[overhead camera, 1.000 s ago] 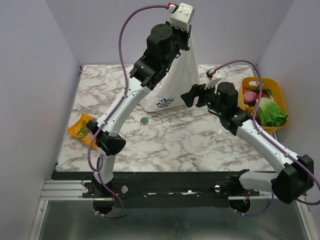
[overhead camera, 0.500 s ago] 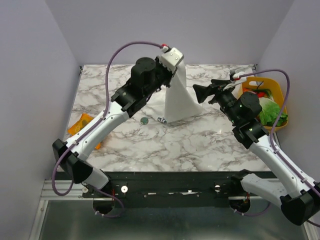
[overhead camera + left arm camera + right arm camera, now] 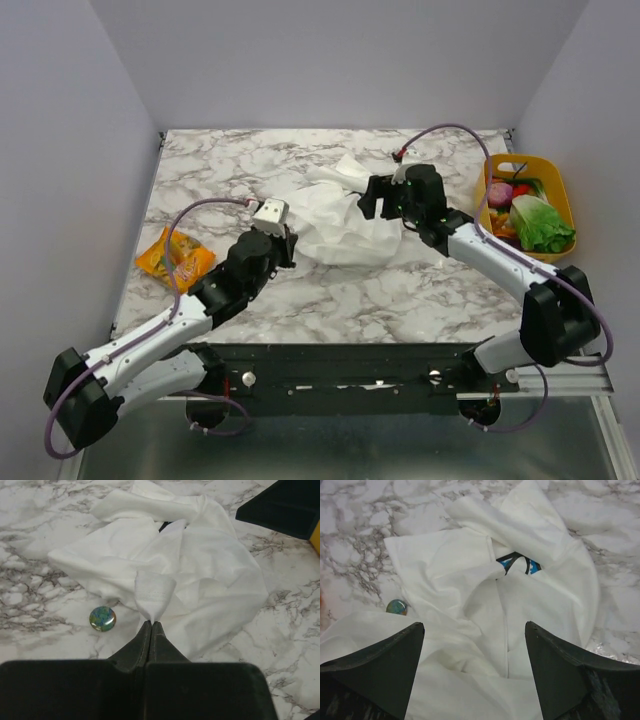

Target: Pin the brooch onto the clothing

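brooch (image 3: 102,618) is round, glossy green, beside crumpled shirt (image 3: 205,570).

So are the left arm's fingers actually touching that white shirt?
Touching. The left wrist view shows the left fingers shut together, pinching a fold of the white T-shirt between their tips.

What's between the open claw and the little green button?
Folds of the shirt, seen in the right wrist view: they fill the stretch from the right gripper to the brooch.

On my left, an orange packet (image 3: 172,258); right, a yellow basket (image 3: 545,163) holding lettuce (image 3: 540,222), on the marble tabletop (image 3: 400,290).
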### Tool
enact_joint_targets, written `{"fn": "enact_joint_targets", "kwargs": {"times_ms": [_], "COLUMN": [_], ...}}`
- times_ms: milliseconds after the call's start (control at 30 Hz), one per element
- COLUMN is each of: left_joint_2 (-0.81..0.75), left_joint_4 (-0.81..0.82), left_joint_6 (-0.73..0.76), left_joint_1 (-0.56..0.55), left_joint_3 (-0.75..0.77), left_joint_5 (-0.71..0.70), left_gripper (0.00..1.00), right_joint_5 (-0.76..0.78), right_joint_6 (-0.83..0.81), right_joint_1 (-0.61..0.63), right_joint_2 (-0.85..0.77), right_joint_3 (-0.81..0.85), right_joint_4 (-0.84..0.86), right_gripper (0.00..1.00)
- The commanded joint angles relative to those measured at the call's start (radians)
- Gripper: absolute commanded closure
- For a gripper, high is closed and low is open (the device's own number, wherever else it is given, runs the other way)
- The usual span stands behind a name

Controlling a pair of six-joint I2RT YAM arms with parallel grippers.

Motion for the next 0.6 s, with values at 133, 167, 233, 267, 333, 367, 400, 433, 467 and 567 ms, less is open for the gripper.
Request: {"fn": "enact_joint_targets", "kwargs": {"times_ms": [133,167,233,267,333,367,400,433,467,567], "left_joint_2": [-0.171,-0.182,-0.194,-0.208,-0.220,-0.230,-0.233,-0.236,-0.239,-0.248], "left_joint_4": [-0.120,-0.134,-0.172,-0.182,-0.196,-0.205,-0.211,-0.226,-0.232,-0.252], "left_joint_6": [-0.318,-0.329,-0.356,-0.379,-0.390,-0.402,-0.407,-0.412,-0.413,-0.424], "left_joint_1": [-0.099,-0.108,-0.136,-0.143,-0.165,-0.170,-0.174,-0.177,-0.186,-0.199], "left_joint_3": [-0.151,-0.158,-0.168,-0.174,-0.187,-0.194,-0.196,-0.198,-0.201,-0.205], "left_joint_5": [-0.164,-0.173,-0.180,-0.189,-0.189,-0.190,-0.189,-0.189,-0.189,-0.186], "left_gripper": [1.00,1.00,1.00,1.00,1.00,1.00,1.00,1.00,1.00,1.00], "right_joint_5": [-0.042,-0.048,-0.069,-0.071,-0.098,-0.100,-0.103,-0.118,-0.130,-0.173], "right_joint_6": [0.045,0.045,0.035,0.033,0.021,0.024,0.030,0.039,0.045,0.068], "right_joint_1": [0.008,0.007,0.010,0.014,0.017,0.022,0.023,0.024,0.024,0.024], "right_joint_2": [0.140,0.167,0.198,0.215,0.262,0.273,0.300,0.314,0.328,0.388], "right_joint_3": [0.063,0.075,0.111,0.122,0.138,0.148,0.155,0.162,0.184,0.225], "right_joint_4": [-0.148,-0.159,-0.208,-0.220,-0.239,-0.240,-0.237,-0.235,-0.237,-0.271], "right_gripper": [0.19,0.21,0.26,0.26,0.27,0.27,0.27,0.27,0.27,0.31]}}
